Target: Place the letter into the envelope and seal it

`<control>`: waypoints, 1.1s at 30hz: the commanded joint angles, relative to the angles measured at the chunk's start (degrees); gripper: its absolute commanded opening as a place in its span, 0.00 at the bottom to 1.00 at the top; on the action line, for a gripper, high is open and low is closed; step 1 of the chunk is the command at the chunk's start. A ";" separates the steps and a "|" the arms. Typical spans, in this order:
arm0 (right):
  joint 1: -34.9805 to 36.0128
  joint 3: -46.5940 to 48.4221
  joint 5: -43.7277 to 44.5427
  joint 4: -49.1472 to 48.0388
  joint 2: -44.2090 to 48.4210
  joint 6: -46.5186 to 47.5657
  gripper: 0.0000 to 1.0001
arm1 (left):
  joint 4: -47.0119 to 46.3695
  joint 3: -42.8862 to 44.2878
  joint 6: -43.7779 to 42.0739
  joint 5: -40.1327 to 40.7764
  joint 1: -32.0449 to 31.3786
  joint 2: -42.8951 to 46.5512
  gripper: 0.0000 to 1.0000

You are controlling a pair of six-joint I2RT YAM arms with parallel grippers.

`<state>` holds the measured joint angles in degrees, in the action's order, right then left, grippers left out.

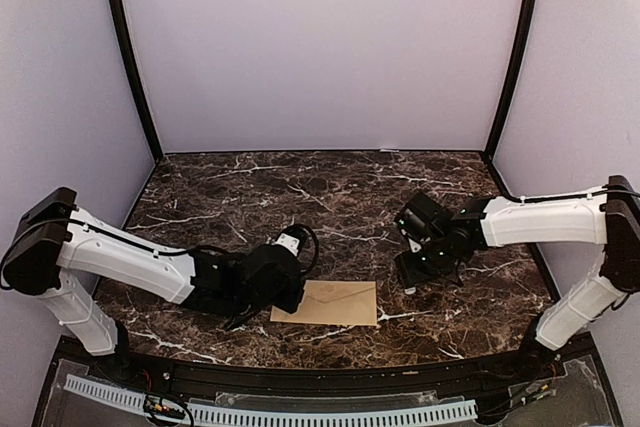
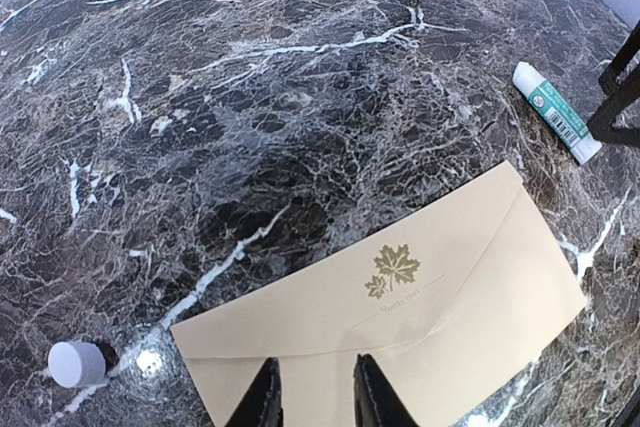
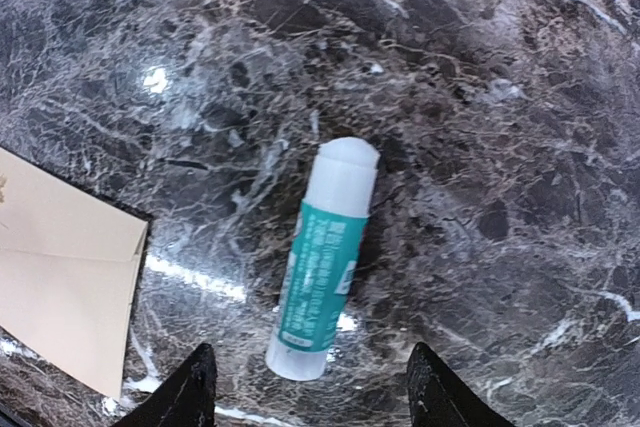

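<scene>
The tan envelope (image 1: 330, 304) lies flat near the table's front edge, its pointed flap folded down, a gold maple-leaf mark by the tip (image 2: 395, 269). The letter is out of view. My left gripper (image 1: 243, 315) hangs over the envelope's near left part (image 2: 312, 372), its jaws a narrow gap apart with nothing between them. My right gripper (image 1: 412, 273) stands open just right of the envelope (image 3: 60, 277), its fingertips (image 3: 200, 377) wide to either side of the lower end of a glue stick (image 3: 325, 257) lying on the marble.
The teal-and-white glue stick (image 2: 556, 112) lies beyond the envelope's right corner. A small pale cap (image 2: 76, 362) stands on the marble left of the envelope. The table is dark veined marble (image 1: 330, 187), walled in by lilac panels.
</scene>
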<state>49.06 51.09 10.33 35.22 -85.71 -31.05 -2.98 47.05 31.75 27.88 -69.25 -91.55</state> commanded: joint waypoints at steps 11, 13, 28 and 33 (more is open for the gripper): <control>-6.91 11.08 0.61 3.84 -13.39 4.67 0.46 | -2.15 -2.91 -2.11 0.06 0.44 3.51 0.25; -7.08 11.38 -0.31 3.49 -14.49 4.75 0.42 | -2.15 -2.92 -2.20 -0.04 0.50 3.35 0.25; -7.16 8.98 -3.15 2.84 -17.13 5.66 0.04 | -2.91 -2.75 -2.41 -1.15 0.79 2.38 0.25; -7.22 8.21 -4.58 -2.36 -12.83 6.55 0.00 | -3.92 -2.12 -3.76 -1.98 0.87 3.61 0.29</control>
<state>42.09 60.99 7.60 36.80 -101.34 -25.43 -5.06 44.84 29.71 26.79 -68.73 -89.95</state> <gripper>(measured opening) 0.198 0.266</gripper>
